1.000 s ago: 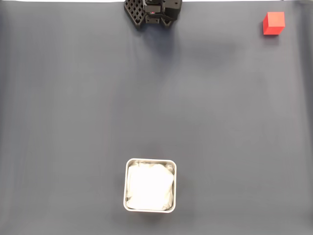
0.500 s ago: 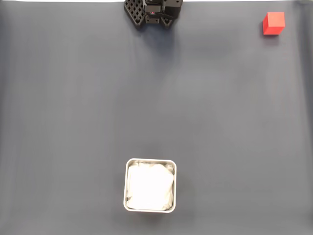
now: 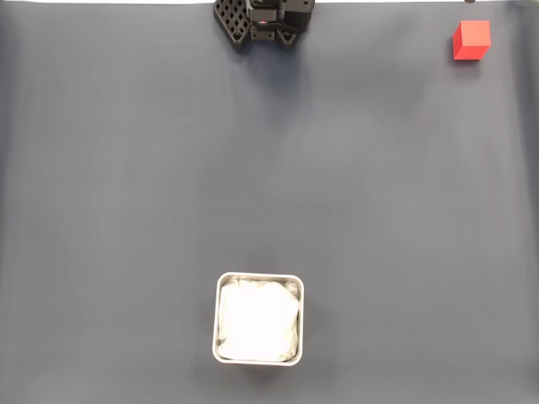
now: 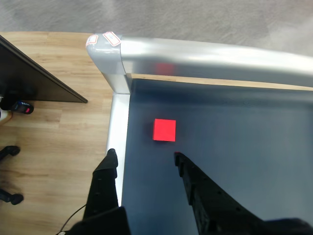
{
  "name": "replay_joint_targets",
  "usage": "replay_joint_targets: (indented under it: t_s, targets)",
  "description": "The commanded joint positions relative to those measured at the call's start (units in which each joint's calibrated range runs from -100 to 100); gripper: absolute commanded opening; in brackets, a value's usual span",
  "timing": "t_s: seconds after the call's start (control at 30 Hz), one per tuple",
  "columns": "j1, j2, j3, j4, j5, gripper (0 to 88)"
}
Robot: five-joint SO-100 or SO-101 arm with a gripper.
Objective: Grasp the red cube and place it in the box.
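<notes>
Small bright red cube [image 3: 471, 40] resting flat near the far right corner in the fixed view, square grey metal box [image 3: 258, 318] with white lining, upright, well apart

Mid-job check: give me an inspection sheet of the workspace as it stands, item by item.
Surface: dark grey mat, smooth, with a silver rail along its edge in the wrist view.
Job's things: red cube on the mat near a corner, ungrasped; box near the bottom edge of the fixed view, white lining, no cube inside.
Clutter: nothing seen on the mat.
Gripper: gripper open, short of the cube, holding nothing.
Cables: a thin dark cable on the floor.
Surroundings: wooden floor, a dark panel, black castor wheels.
</notes>
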Motion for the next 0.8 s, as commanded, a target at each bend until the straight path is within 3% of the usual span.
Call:
replay_joint_targets:
  t_s: [0.0,0.77]
  targets:
    - [1.3,0.2,0.8,-3.7,1.3,29.5]
    - [3.9,6.8,7.1,-17.0,2.5,36.5]
